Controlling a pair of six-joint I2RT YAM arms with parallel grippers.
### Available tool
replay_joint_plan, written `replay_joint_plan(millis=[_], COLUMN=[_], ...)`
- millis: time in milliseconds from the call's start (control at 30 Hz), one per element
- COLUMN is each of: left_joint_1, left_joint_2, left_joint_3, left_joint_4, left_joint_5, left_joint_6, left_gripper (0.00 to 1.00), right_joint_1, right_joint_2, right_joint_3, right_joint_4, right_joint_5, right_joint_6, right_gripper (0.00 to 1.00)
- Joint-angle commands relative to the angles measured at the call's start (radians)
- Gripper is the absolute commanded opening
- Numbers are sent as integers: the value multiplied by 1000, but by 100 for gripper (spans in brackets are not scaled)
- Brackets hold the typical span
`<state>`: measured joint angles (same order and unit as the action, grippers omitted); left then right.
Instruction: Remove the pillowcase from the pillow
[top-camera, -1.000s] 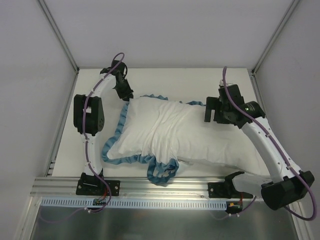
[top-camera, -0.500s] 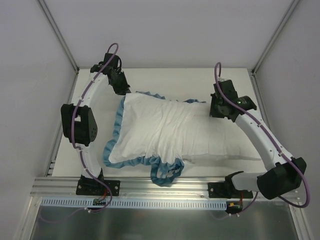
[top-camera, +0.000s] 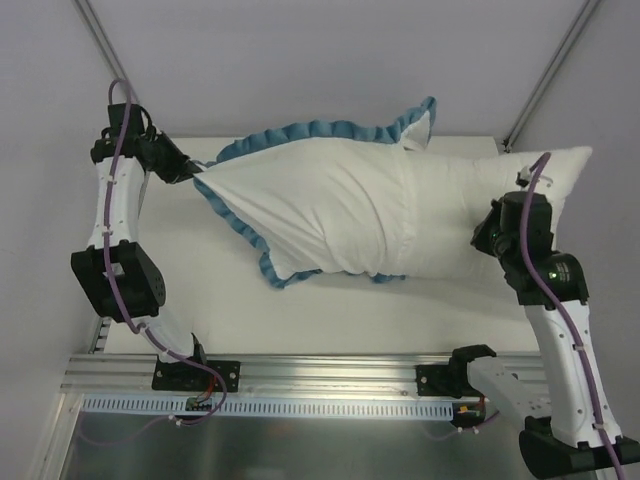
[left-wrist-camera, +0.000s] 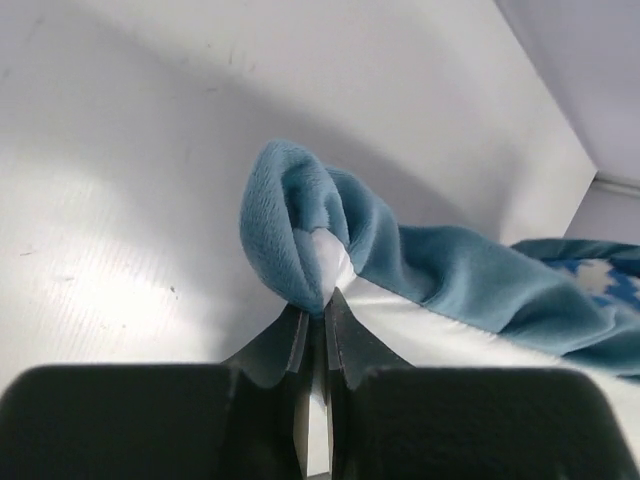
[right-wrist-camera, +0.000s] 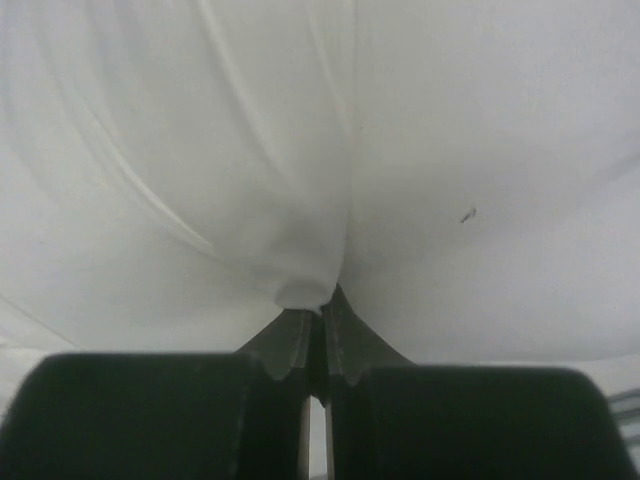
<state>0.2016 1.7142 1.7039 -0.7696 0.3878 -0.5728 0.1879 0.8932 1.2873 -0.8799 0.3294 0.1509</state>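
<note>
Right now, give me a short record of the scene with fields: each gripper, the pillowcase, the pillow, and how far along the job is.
left gripper: shut on the teal ruffled corner of the pillowcase
right gripper: shut on a pinch of white cloth of the pillow
pillowcase: pulled taut toward the left gripper, covering the pillow's left part
pillow: right end bare, sticking out of the pillowcase
progress: pillowcase partly off, not yet free
table: white, beneath both

No readable text or labels anywhere.
</note>
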Motion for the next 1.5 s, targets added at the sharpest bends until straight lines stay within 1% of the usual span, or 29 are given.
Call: replay_joint_plan(millis=[0,67,133,300,333,400,500,600,700,767,800,833,900,933,967,1000,1033,1067,1100,1133,1167,1200,1233,1267,1300,1333,1367,1400,1467], left_joint_1=[67,78,87,119,125,157,211,226,216,184,170,150,52,18,-40,-66,-88,-140,-165,-192,-258,-289,-321,-350,-405,-430,-453,-477,-565], left_joint_2=[-88,-96,-96,-97,-99,-99,-88,-44,36,70,64,38,10,-14,-24,-36,-72,-93,-116,-172,-209,-250,-345,-388,-430,-497,-527,-556,-639], left_joint_3=[-23,-23,-9,46,60,77,88,115,137,123,87,68,27,20,8,-1,-10,-35,-52,-72,-134,-177,-223,-330,-383,-429,-516,-559,-672], left_joint_4=[44,44,44,43,41,30,26,26,26,26,24,24,24,24,23,23,23,23,20,12,7,-5,-5,-5,-4,-2,-2,1,33], left_joint_5=[-27,-32,-26,0,-3,-18,-3,11,62,51,45,-1,-73,-114,-121,-121,-127,-159,-176,-199,-237,-262,-283,-294,-287,-271,-256,-221,-196], left_joint_6=[-6,-6,-6,-4,-2,1,-2,7,10,17,19,25,69,102,114,120,134,143,155,184,204,220,238,243,244,238,226,215,197], left_gripper=[0,0,0,0,0,0,0,0,0,0,0,0,0,4,21,43,84,93,98,99,99,99,99,99,99,99,99,99,99], right_joint_1=[-22,-22,-24,-74,-85,-113,-140,-142,-142,-140,-142,-140,-139,-137,-137,-137,-136,-137,-137,-137,-137,-139,-139,-137,-137,-137,-137,-137,-134], right_joint_2=[-10,-37,-48,-28,-25,-25,-28,-13,18,39,59,62,56,58,61,76,84,90,93,96,96,95,95,92,93,96,110,119,142], right_joint_3=[-267,-341,-352,-143,-59,37,76,21,-101,-176,-187,-193,-207,-204,-188,-175,-160,-151,-141,-138,-138,-138,-140,-143,-147,-155,-157,-157,-148], right_joint_4=[10,24,19,-46,-56,-82,-99,-97,-41,13,21,25,55,59,59,55,42,41,39,42,41,41,42,47,51,64,67,71,78], right_joint_5=[-19,-41,-24,23,29,53,62,25,-44,-94,-113,-139,-153,-155,-155,-158,-158,-155,-151,-147,-144,-138,-138,-138,-139,-147,-153,-162,-190], right_joint_6=[71,93,88,7,-2,-31,-68,-67,-39,-30,-30,-27,-25,-28,-31,-36,-46,-51,-54,-57,-59,-59,-59,-57,-57,-57,-56,-48,-42], right_gripper=[1,1,1,1,1,1,1,1,1,1,1,1,1,1,1,1,1,1,1,1,1,1,1,1,1,1,1,1,1])
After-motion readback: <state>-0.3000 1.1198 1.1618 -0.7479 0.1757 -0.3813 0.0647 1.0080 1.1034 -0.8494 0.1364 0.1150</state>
